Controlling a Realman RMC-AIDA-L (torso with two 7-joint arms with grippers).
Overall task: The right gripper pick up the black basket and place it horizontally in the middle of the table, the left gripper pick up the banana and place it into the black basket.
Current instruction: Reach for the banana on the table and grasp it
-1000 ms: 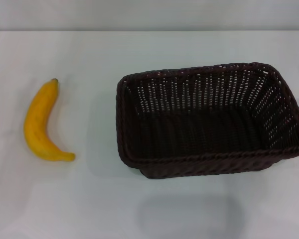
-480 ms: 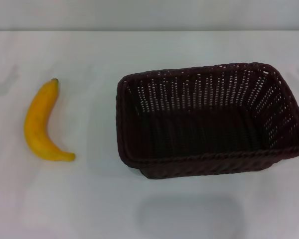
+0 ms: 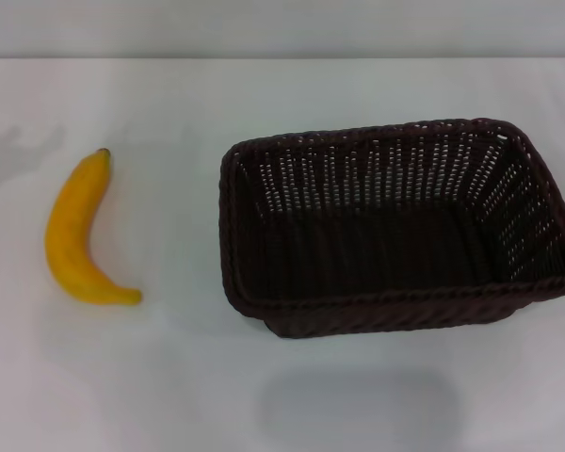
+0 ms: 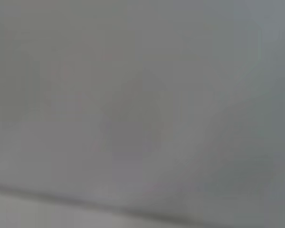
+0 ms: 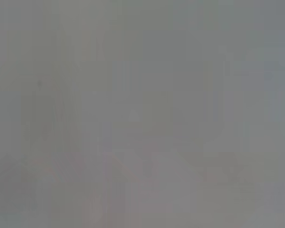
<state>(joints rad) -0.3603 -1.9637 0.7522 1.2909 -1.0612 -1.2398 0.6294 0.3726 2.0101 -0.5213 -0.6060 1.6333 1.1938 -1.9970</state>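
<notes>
Plainly, neither gripper shows in any view — both wrist views give only a featureless grey, so whether either is released or clenched cannot be told. The black basket (image 3: pixel 400 226) sits upright on the table (image 3: pixel 169 377), long side across, right of centre, and empty. The banana (image 3: pixel 75 235) lies well apart to its left, stem tip pointing away from the robot. Judging by this, the basket step looks done or nearly so, and the banana step is next — the left gripper would need to descend over the fruit's middle and close across its thickness.
</notes>
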